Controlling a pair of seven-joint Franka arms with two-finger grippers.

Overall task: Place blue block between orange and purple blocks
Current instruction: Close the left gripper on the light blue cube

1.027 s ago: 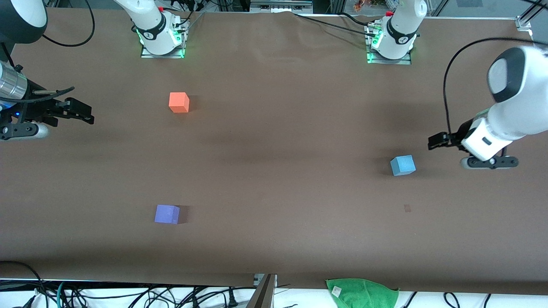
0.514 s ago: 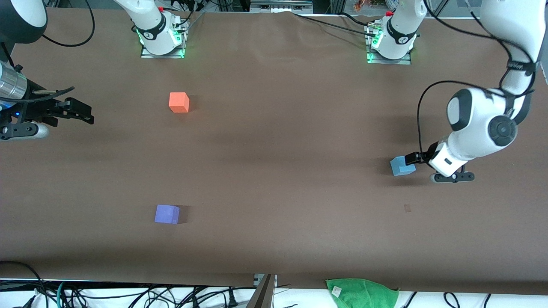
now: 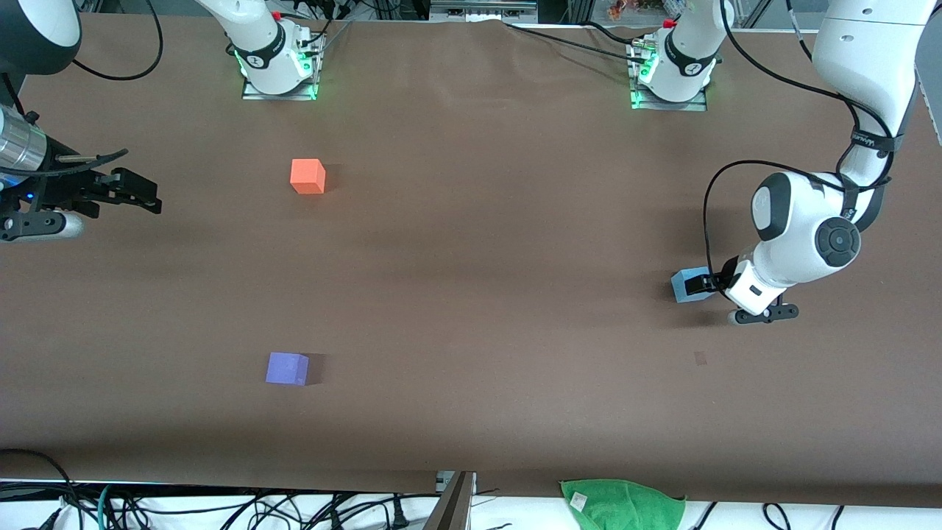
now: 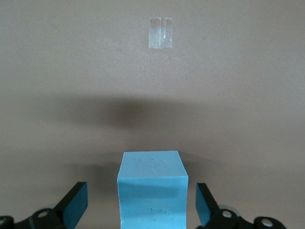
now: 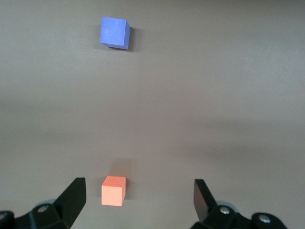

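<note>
Left wrist view shows the blue block point(image 4: 152, 191) sitting square between the left gripper's point(image 4: 143, 202) two spread fingers point(image 4: 75, 202), with a gap on each side, so the fingers are wide open and have hold of nothing yet; I'd say the hand is lined up this way so a plain squeeze will catch the block on two flat faces. From the front, that block point(image 3: 686, 285) rests on the table point(image 3: 486, 243) toward the left arm's end, well apart from the other two. The orange block point(image 3: 307, 176) and the purple block point(image 3: 287, 368) lie toward the right arm's end, orange farther from the front camera, purple nearer, with bare table between them where the blue one should go. The right gripper point(image 3: 140, 193) waits over the table's edge at that end, fingers open and empty. The table is a plain brown sheet with a small tape mark point(image 3: 700, 358); a green cloth point(image 3: 622, 503) and cables lie along the front edge.
</note>
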